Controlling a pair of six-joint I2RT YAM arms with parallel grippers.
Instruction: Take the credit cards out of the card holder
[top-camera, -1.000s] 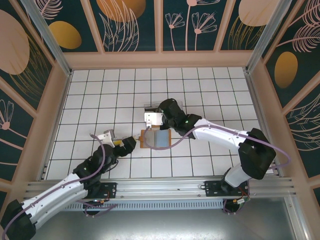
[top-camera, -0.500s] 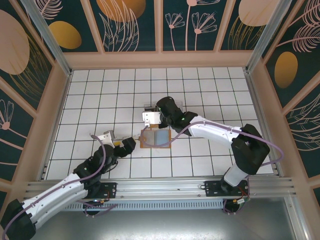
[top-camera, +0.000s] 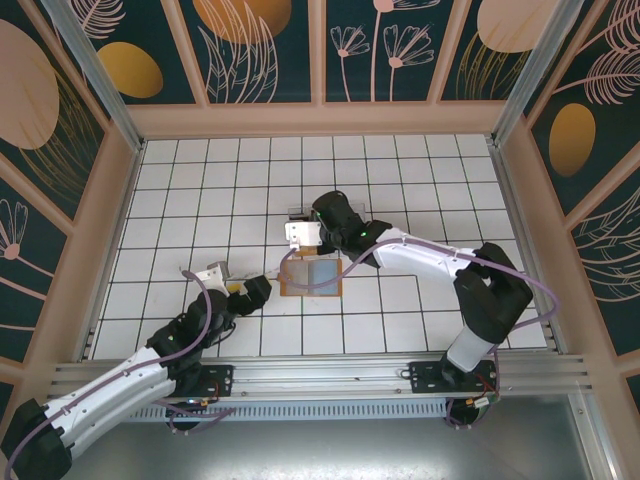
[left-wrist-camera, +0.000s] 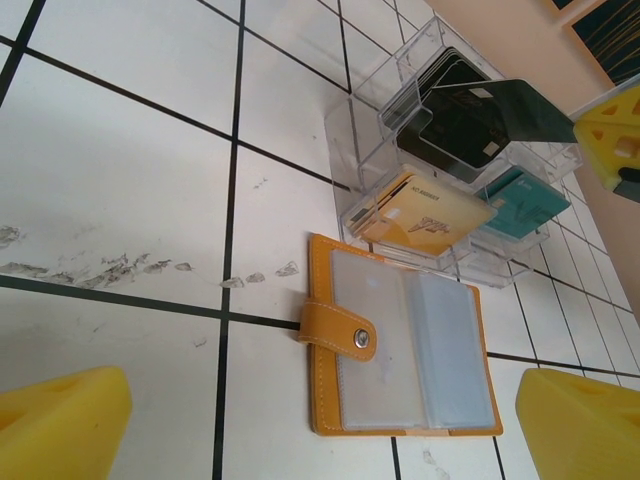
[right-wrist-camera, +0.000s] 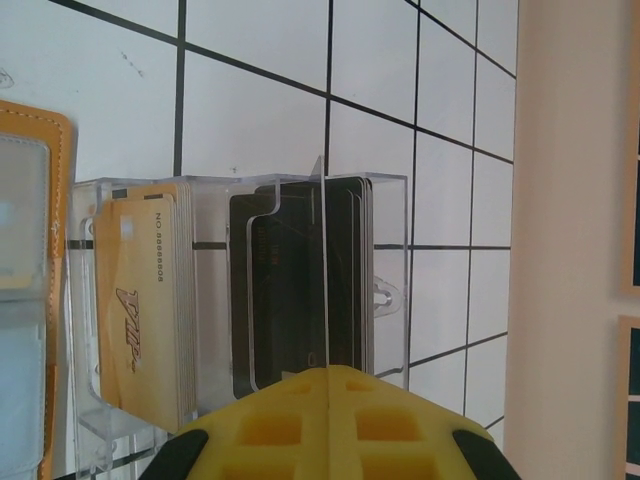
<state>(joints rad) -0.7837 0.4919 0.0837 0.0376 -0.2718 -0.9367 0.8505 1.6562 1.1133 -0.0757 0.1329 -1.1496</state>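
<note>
Hazard: black card (left-wrist-camera: 490, 110), pinched in the clenched right gripper (right-wrist-camera: 328, 392) over the clear compartmented plastic tray (left-wrist-camera: 362, 150), may snag a divider, twist free, or shove the tray.

Item: small tan-orange leather-look folding card holder (left-wrist-camera: 410, 350), open flat on the tiles beside the tray, just ahead of the wide-open, empty left gripper (top-camera: 258, 290).

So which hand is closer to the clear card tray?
Right. The right hand holds a black card over the clear tray; the left hand, open, sits just short of the card holder.
</note>
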